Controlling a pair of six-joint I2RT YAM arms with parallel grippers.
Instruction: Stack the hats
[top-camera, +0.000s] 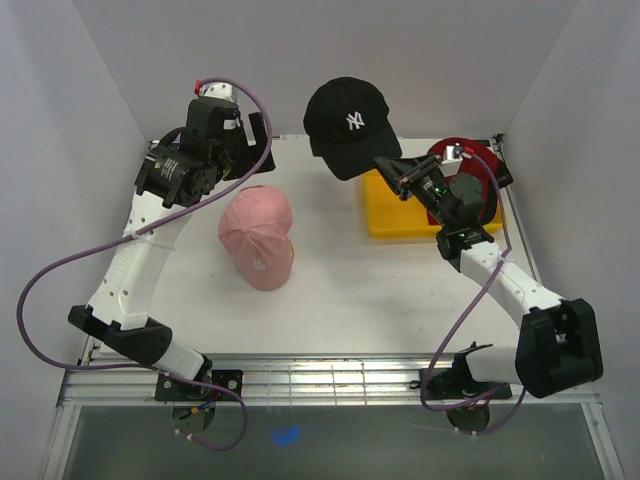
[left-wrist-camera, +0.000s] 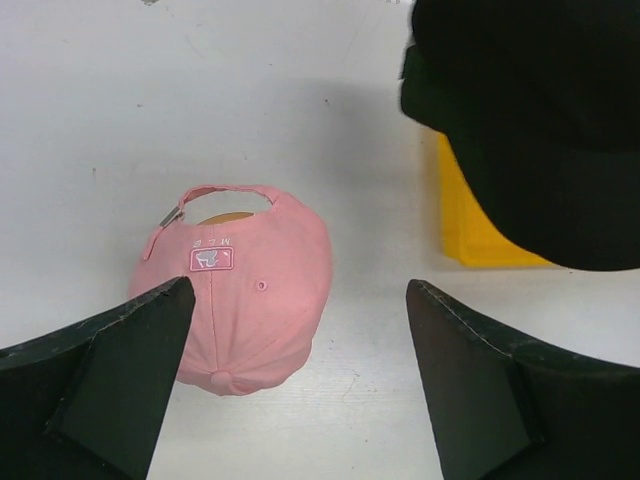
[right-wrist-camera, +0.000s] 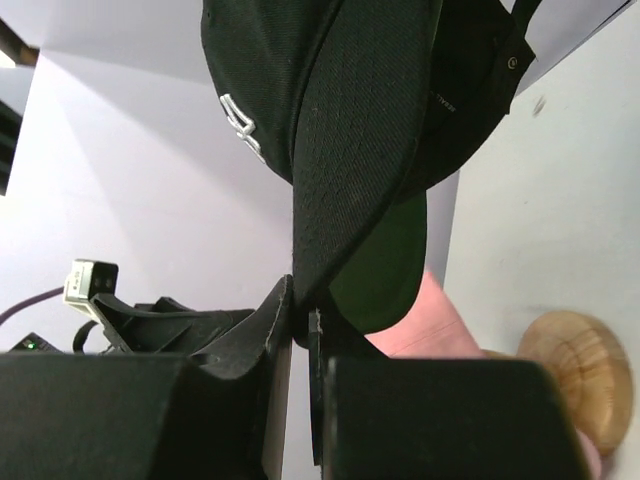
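Top: right gripper (top-camera: 388, 168) clamped on the brim of the black fabric NY-logo cap (top-camera: 347, 120), held aloft at 1 o'clock of the pink fabric cap (top-camera: 257, 238) | Left wrist: left gripper (left-wrist-camera: 300, 375) spread apart, empty, over the pink fabric cap (left-wrist-camera: 245, 285) | Right wrist: brim pinched between the fingers; nothing stacked yet.

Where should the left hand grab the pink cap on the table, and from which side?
Probably the brim of the pink cap: stiff and flat. It points to the near side, so the open left hand should come in low from there.
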